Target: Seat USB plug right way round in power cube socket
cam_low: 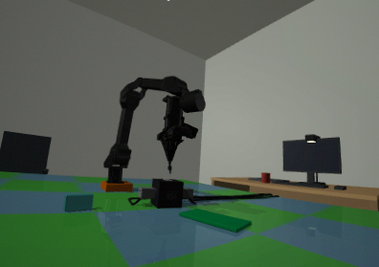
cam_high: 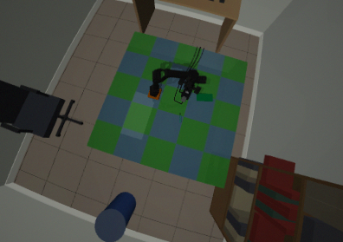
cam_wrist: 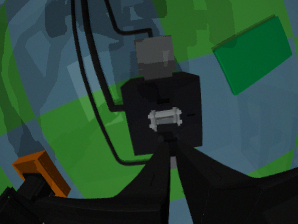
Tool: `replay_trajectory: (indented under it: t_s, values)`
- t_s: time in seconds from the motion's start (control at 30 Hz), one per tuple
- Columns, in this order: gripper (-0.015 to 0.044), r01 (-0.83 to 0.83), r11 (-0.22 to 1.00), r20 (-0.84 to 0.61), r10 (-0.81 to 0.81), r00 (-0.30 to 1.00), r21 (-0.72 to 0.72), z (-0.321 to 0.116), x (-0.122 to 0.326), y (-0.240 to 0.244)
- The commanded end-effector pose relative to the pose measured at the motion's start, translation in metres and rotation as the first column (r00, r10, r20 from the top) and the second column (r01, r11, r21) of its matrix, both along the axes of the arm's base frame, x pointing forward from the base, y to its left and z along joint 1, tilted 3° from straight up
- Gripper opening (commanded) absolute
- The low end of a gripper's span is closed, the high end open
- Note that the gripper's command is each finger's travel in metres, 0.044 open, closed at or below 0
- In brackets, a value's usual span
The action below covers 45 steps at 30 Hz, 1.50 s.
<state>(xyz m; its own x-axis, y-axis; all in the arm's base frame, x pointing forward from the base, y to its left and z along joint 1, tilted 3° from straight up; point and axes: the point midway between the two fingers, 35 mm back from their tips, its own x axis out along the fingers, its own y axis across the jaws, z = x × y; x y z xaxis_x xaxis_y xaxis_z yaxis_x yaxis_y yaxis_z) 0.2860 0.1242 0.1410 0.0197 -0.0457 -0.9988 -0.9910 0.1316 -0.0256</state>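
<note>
The power cube (cam_low: pixel 167 194) (cam_wrist: pixel 191 95) is a black box with a grey block on each of two opposite sides. A bright metal socket (cam_wrist: pixel 164 114) shows on its top in the wrist view. My gripper (cam_low: pixel 169 161) (cam_wrist: pixel 170 147) (cam_high: pixel 184 98) points straight down over the cube, shut on the USB plug (cam_low: pixel 169 168) (cam_wrist: pixel 168 133). The plug is small and dark with a greyish lower end. It hangs upright above the cube top, with a small gap below it in the exterior view. The plug's end overlaps the socket in the wrist view; its facing cannot be told.
Black cables (cam_wrist: pixel 89 60) (cam_low: pixel 230 197) run from the cube's side blocks. A green slab (cam_high: pixel 204 97) (cam_low: pixel 215 219) (cam_wrist: pixel 255 56) lies beside the cube. A small teal block (cam_high: pixel 180 117) (cam_low: pixel 78 203) stands apart. The arm's orange base (cam_high: pixel 154 95) (cam_low: pixel 116 187) is behind the cube in the exterior view.
</note>
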Motion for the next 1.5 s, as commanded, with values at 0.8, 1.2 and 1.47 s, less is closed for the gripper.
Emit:
replay_trajectory:
  t_s: [0.8,1.2,1.47]
  values:
    - [0.0,-0.021,1.0,0.0,0.021,1.0,-0.006,-0.0034,0.0007,-0.0013]
    - [0.0,-0.028,1.0,-0.001,0.028,1.0,-0.009,-0.0049,0.0007,-0.0019]
    - [0.0,-0.033,0.999,-0.001,0.033,0.999,-0.011,-0.0058,0.0008,-0.0022]
